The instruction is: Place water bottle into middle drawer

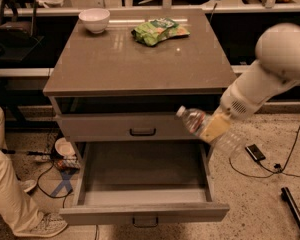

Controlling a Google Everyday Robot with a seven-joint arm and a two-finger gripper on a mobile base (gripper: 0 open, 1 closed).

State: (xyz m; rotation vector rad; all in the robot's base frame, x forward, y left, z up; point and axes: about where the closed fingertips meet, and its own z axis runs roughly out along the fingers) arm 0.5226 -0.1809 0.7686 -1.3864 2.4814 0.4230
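Observation:
The water bottle (194, 120) is clear with a white cap and lies tilted in the air, cap pointing left. My gripper (214, 128) is shut on its middle, holding it at the right front corner of the cabinet, level with the upper drawer front. The middle drawer (144, 211) is pulled open below, its flat floor bare. The bottle hangs over the drawer's right side wall, above its rim.
The closed upper drawer (140, 127) sits above the open one. A white bowl (94, 19) and a green snack bag (159, 31) lie on the cabinet top. A person's leg and shoe (20, 199) stand at the left. Cables and a dark device (254, 152) lie on the floor at the right.

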